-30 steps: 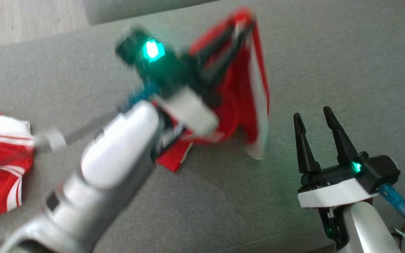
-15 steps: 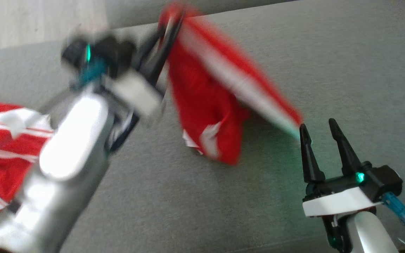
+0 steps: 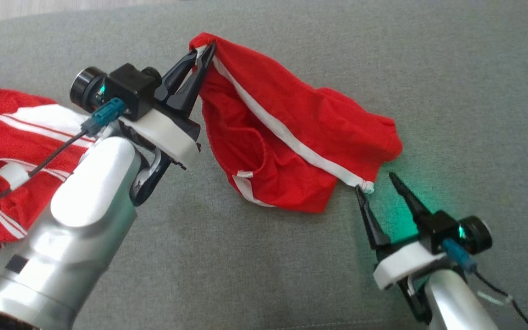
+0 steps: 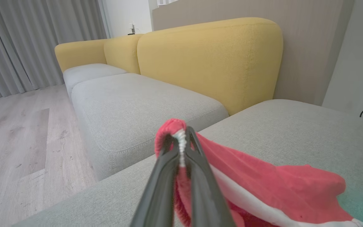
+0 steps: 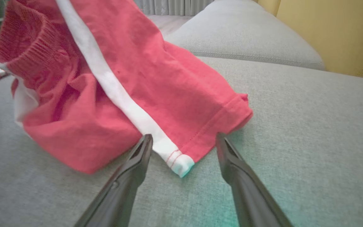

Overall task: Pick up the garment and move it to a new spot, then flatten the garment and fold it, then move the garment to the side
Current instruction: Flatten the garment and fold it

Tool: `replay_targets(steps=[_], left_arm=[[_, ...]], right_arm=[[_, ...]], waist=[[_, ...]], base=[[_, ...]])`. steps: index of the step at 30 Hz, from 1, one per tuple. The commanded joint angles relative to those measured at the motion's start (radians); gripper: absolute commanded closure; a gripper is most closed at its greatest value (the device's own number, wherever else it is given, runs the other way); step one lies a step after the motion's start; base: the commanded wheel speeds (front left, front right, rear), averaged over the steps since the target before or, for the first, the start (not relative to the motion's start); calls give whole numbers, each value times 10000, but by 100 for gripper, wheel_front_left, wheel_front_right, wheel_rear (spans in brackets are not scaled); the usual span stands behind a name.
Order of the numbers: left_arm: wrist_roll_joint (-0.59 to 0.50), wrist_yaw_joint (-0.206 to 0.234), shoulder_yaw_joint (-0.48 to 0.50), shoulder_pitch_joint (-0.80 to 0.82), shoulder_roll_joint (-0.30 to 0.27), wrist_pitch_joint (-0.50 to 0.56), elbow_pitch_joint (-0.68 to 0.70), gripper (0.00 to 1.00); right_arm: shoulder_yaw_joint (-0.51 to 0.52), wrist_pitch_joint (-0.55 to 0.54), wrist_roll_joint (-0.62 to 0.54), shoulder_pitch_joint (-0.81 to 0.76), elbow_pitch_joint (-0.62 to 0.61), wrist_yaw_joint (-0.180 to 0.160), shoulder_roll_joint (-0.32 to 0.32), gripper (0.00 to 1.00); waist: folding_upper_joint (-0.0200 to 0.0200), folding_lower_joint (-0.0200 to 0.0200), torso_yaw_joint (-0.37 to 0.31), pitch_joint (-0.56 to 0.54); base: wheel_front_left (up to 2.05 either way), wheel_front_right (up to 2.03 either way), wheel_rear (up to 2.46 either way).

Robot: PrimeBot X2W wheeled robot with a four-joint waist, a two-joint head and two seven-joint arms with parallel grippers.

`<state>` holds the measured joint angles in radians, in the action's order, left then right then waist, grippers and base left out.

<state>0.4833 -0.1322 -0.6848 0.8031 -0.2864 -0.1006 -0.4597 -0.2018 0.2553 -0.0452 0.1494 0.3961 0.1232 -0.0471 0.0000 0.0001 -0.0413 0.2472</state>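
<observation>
Fingers of left arm [image 3: 193,82] clamped on waistband of red garment [image 3: 291,146], rest draped on sofa cushion [image 3: 452,91]. Fingers of right arm [image 3: 368,219] apart, straddling hem corner. Looks like start of flattening; calls for pinching that corner, pulling taut.

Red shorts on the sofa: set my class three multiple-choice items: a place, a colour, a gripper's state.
1. Where does the right gripper stand?
A. at the hem corner of the shorts
B. on the yellow backrest
C. over the floor
2. What colour is the side stripe?
A. black
B. white
C. yellow
3. The left gripper is:
A. open, empty
B. shut on the shorts
C. shut, empty
Answers: 1 A, open jaws flank that corner; 2 B, white band on red; 3 B, cloth pinched in its shut jaws.
</observation>
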Motion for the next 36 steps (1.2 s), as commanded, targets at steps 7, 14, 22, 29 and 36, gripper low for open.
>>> replay_targets(steps=[7,14,22,29,36], left_arm=[[202,18,26,944,-266,-277,-56,100],[409,17,-190,1108,-318,-459,-289,100],[566,16,-431,1212,-335,-551,-440,100],[530,16,-483,1393,-492,-902,-352,100],[393,17,-94,2500,-456,-1381,552,100]], right_arm=[[-437,65,-597,1008,725,75,-31,0],[-719,65,-965,980,1286,75,-31,6],[-769,65,-1058,1123,1626,75,-31,100],[217,65,-1089,1213,743,75,-31,100],[2301,65,-1070,2473,-1859,75,-31,100]], waist=[[0,-1,130,240],[0,-1,81,178],[0,-1,109,134],[0,-1,-6,101],[0,-1,-343,271]], base=[[0,0,0],[0,0,0],[0,0,0],[0,0,0],[0,0,0]])
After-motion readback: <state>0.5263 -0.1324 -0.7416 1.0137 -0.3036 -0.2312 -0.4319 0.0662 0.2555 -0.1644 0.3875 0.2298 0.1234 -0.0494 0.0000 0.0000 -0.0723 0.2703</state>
